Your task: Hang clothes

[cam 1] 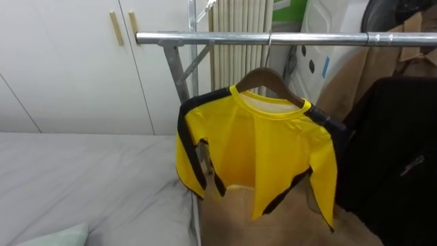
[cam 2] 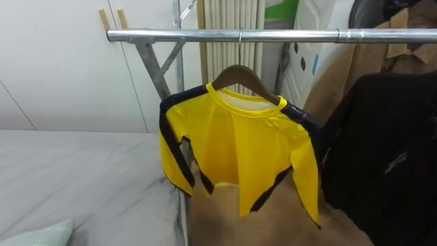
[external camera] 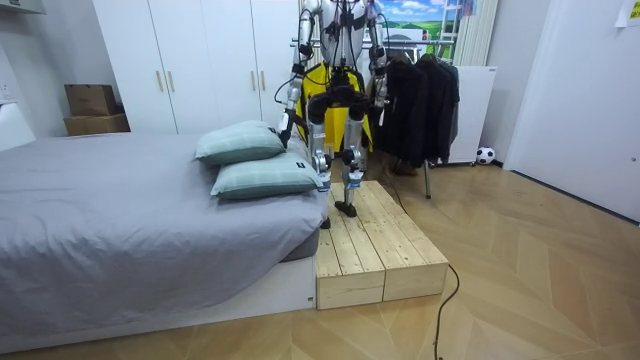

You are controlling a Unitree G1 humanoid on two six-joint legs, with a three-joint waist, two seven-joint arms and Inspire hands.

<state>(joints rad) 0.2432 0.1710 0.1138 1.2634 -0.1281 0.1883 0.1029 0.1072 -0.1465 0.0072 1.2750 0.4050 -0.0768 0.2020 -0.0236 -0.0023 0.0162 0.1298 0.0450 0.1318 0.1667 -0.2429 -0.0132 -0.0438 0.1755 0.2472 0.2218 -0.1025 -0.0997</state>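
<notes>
A yellow shirt (cam 1: 256, 147) with black trim hangs on a wooden hanger (cam 1: 263, 76). The hanger's hook sits over the metal rail (cam 1: 287, 39) of a clothes rack, straight ahead of me. The shirt hangs free, its sleeves drooping, and nothing touches it. In the room view I stand upright on a wooden platform (external camera: 375, 245), facing the rack. My left hand (external camera: 284, 126) hangs low at my side toward the bed, and my right hand (external camera: 379, 108) hangs low at my other side. Both are too small to read.
Dark clothes (cam 1: 389, 150) hang on the same rail to the right of the shirt. A grey bed (cam 1: 82, 178) lies to my left with pillows (external camera: 240, 142) on it. White wardrobes (cam 1: 68, 61) stand behind. A football (external camera: 485, 156) lies on the floor beyond the rack.
</notes>
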